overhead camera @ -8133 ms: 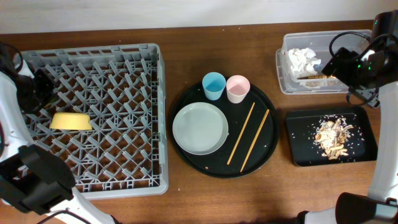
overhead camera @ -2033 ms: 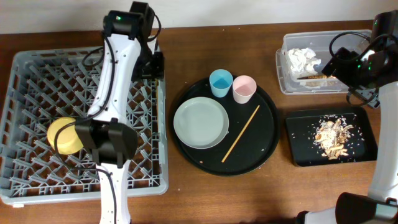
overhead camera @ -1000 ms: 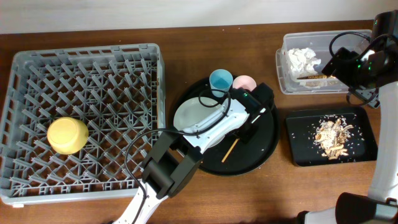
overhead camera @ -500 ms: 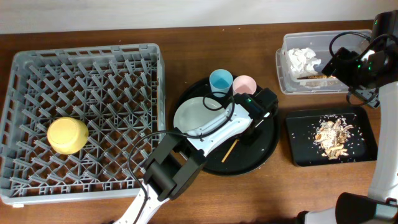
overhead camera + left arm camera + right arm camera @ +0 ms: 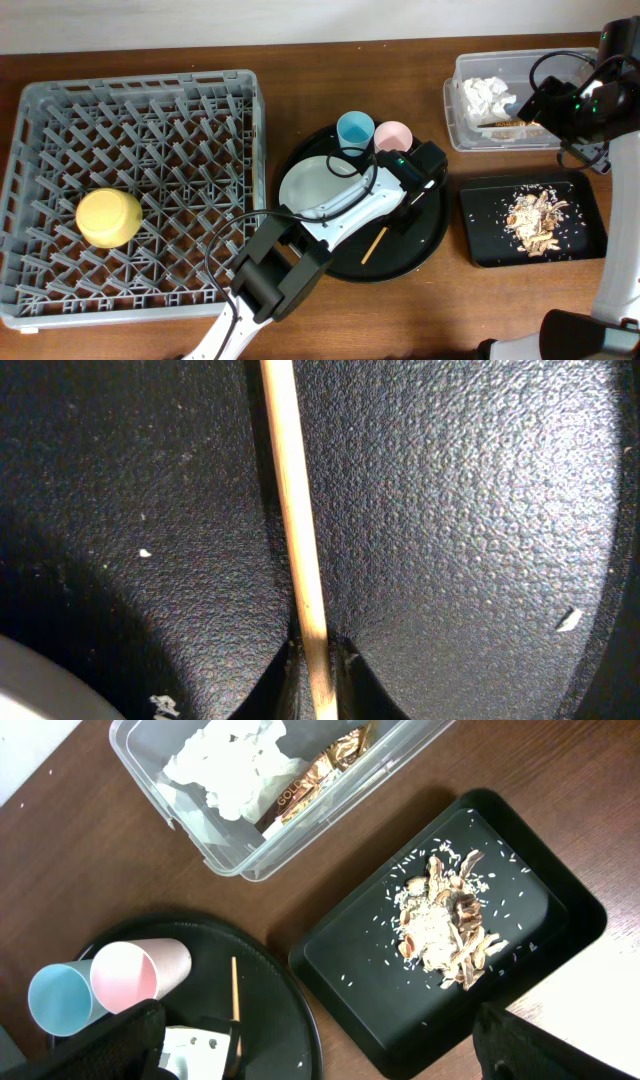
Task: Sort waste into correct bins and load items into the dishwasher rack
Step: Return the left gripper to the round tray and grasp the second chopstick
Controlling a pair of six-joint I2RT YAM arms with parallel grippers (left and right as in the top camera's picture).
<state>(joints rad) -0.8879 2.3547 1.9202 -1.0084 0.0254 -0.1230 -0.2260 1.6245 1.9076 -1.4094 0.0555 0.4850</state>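
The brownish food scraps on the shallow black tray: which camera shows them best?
The right wrist view: the brownish-beige food scraps lie large, sharp and unobstructed in the shallow black rectangular tray. The overhead view shows them whole but smaller. The left wrist view misses them.

left claw | pinching chopstick | chopstick lying on black tray

1. A brown wooden counter with visible grain fills nearly the whole overhead view.
2. Along the top edge runs a pale, off-white band, apparently a wall behind the counter.
3. In the right wrist view a pale surface shows beyond the counter's edge. Whether it is floor cannot be told.
4. The light is even and soft, leaving only faint shadows on the wood.
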